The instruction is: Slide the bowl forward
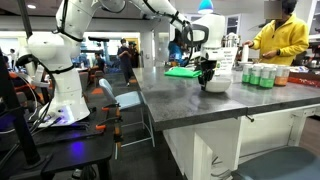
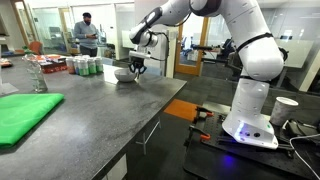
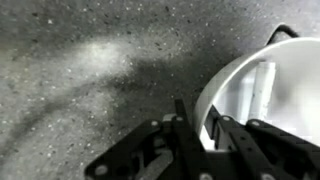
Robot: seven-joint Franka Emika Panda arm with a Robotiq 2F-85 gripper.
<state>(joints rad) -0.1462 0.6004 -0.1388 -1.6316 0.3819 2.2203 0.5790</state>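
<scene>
The white bowl (image 1: 217,85) sits on the dark grey speckled table (image 1: 190,105), in both exterior views (image 2: 123,75). My gripper (image 1: 207,73) comes down on its rim (image 2: 137,69). In the wrist view the gripper (image 3: 200,125) has one finger outside the bowl (image 3: 275,75) and one inside. The white rim is between them, not yet pinched. The bowl's base rests on the table.
Several green cans (image 1: 262,76) (image 2: 83,66) stand just beyond the bowl. A flat green cloth (image 1: 182,71) lies on the table (image 2: 25,112). A person in yellow (image 1: 280,38) stands at the table's far side. The robot base (image 2: 250,110) is beside the table.
</scene>
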